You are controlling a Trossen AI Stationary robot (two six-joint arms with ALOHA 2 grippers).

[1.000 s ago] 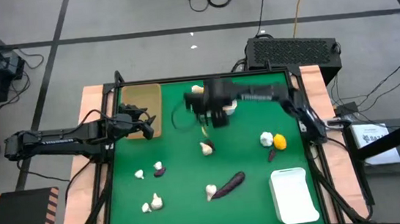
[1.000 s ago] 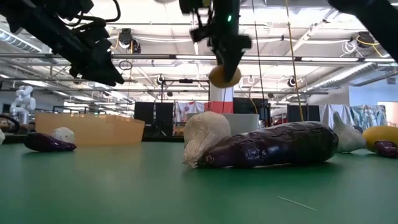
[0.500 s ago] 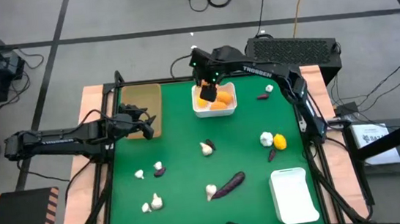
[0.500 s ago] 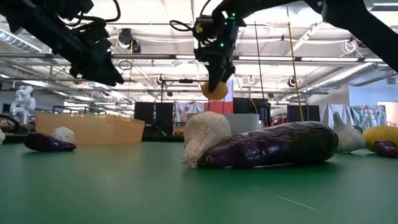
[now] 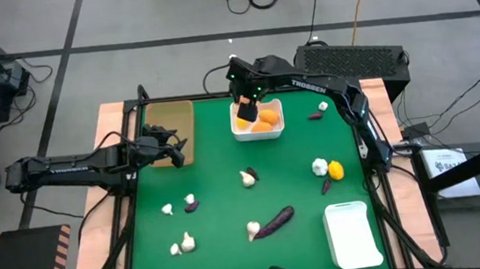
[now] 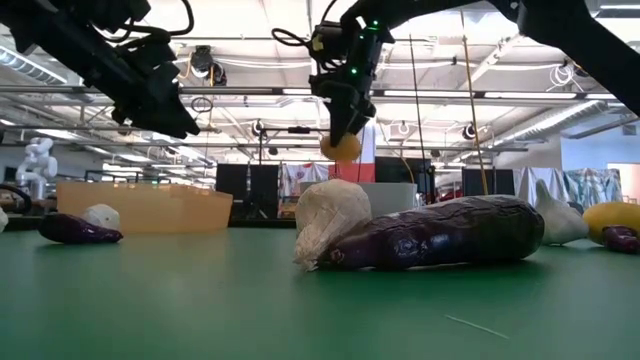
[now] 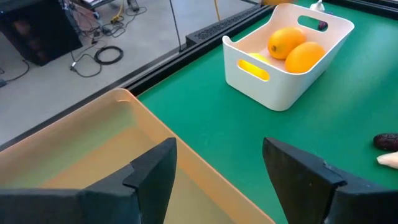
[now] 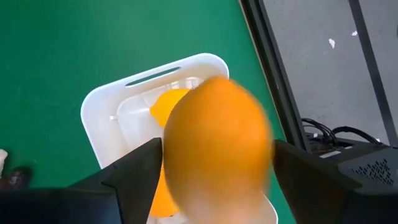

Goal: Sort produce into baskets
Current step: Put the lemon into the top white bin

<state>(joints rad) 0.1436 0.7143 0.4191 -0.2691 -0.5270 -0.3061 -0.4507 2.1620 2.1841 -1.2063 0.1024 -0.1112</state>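
Right gripper (image 5: 246,112): positioned over the white bin (image 5: 258,132) at the table's 12 o'clock edge; fingers (image 8: 134,171) are opening, releasing an orange fruit (image 8: 217,140) above the bin's opening.
White bin contents: two orange fruits (image 7: 297,48) lie side by side inside.
Left gripper (image 5: 176,147): hovers at the tan tray (image 5: 170,116), table's 10 o'clock; fingers (image 7: 152,171) spread, nothing between them.
Second white bin (image 5: 353,232): 4 o'clock corner.
Eggplant (image 5: 275,221): lies near 6 o'clock, a garlic bulb (image 5: 253,230) touching its end.
Yellow fruit (image 5: 336,171): 3 o'clock, just beside a white bulb (image 5: 320,167).
Other bulbs (image 5: 182,243): scattered toward 7 o'clock.
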